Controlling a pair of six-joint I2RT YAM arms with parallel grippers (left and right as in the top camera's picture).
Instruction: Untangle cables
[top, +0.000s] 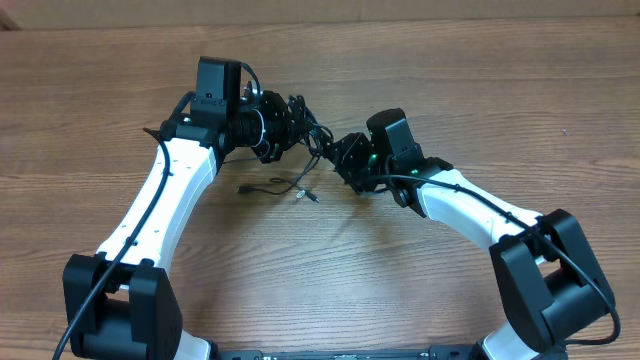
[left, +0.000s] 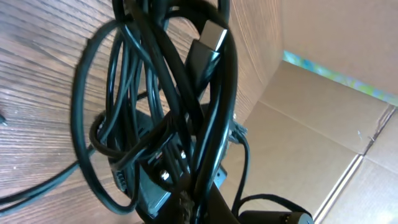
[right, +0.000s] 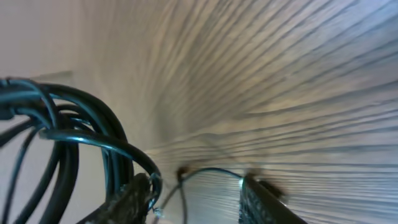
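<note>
Your left claw (top: 272, 138) is clenched on the cables (top: 298, 118) and holds the knotted bundle raised just in front of its fingertips. In its wrist view the loops cross one another tightly, and a flat plug end (left: 210, 45) pokes out near the top. Your right claw (top: 345, 160) stands released, jaws apart, just beside that bundle. One thin strand (right: 208, 171) runs across the gap between its fingers without being pinched. Below and between the two claws, a loose tail (top: 272, 186) lies on the table (top: 450, 80), ending in a small plug. By my reading the untangling is barely begun. No cord lies fully separate, and each one has yet to be drawn out of the knot.
</note>
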